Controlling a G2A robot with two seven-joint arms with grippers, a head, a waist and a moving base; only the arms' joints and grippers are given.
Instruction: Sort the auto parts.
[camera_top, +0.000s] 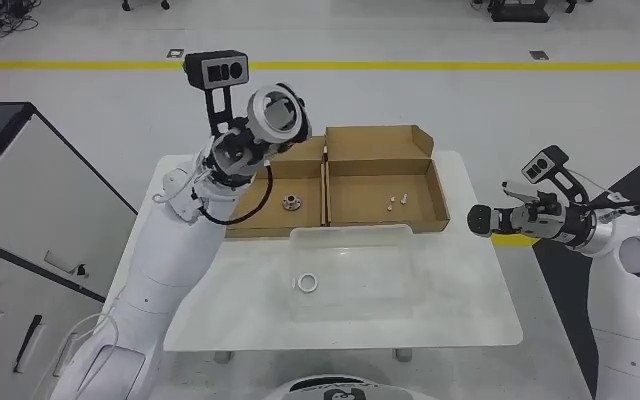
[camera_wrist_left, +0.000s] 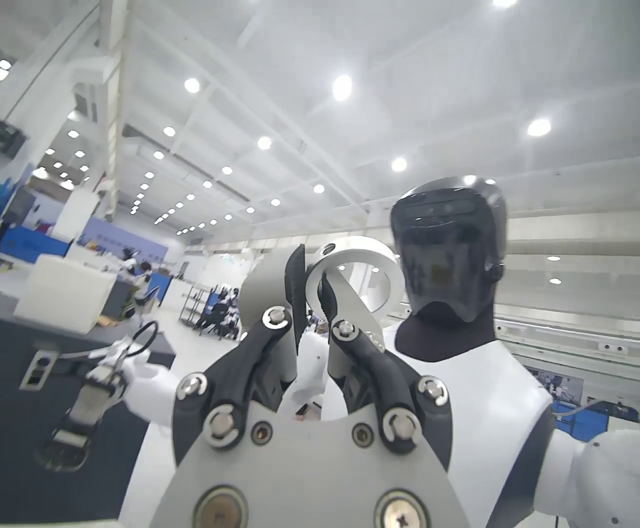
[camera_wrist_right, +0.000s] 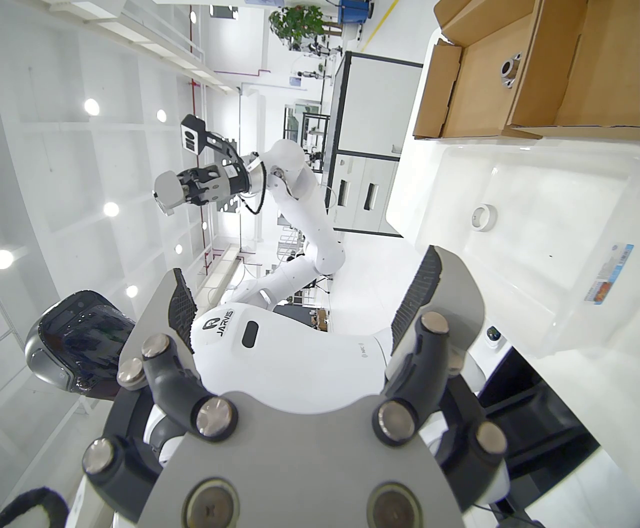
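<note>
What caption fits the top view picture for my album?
Left gripper holds a big metal ring up high; a small ring lies in the clear tub.

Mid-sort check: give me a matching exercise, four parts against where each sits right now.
Parts:
1 large ring
2 small ring
3 flanged metal part
4 small white pieces

Places:
A clear bin
B cardboard box on the right arm's side
C left gripper
D cardboard box on the left arm's side

Pairs: 1-C; 2-A; 3-D; 4-B
</note>
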